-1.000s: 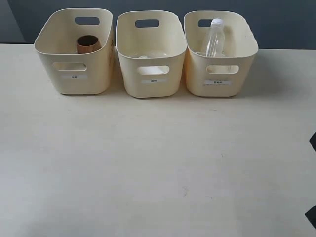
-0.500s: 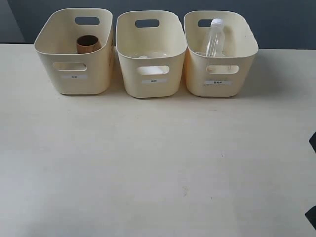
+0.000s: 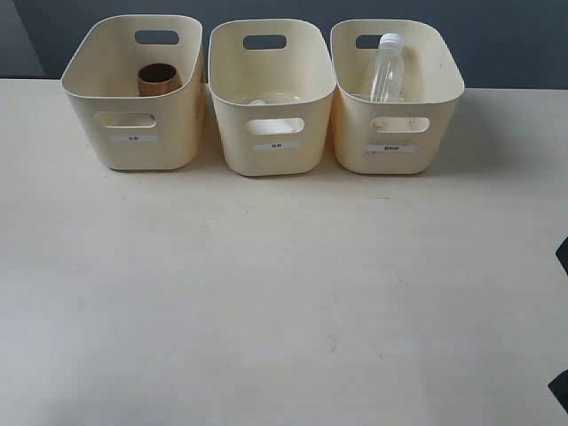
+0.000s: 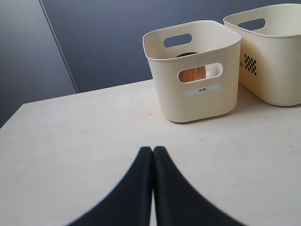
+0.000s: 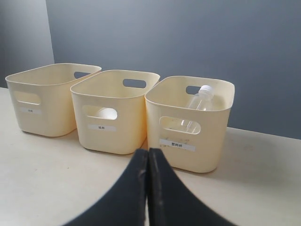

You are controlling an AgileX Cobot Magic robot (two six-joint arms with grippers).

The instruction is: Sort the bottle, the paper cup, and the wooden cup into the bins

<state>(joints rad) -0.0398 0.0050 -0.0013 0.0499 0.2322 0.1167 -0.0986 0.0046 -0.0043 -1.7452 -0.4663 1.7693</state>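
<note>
Three cream bins stand in a row at the far side of the table. The left bin (image 3: 133,133) (image 4: 197,101) holds the brown wooden cup (image 3: 158,78) (image 4: 193,74). Leaning upright in the right bin (image 3: 395,133) (image 5: 188,150) is the clear bottle (image 3: 384,71) (image 5: 200,100) with its white cap. In the middle bin (image 3: 271,146) (image 5: 110,136) lies a white shape (image 3: 266,99), probably the paper cup, mostly hidden. My left gripper (image 4: 153,149) and my right gripper (image 5: 148,151) are both shut on nothing, high over the table and well short of the bins.
A dark wall rises behind the bins. Two dark arm parts (image 3: 563,251) poke in at the exterior view's right edge. The cream table (image 3: 266,293) stretches wide in front of the bins.
</note>
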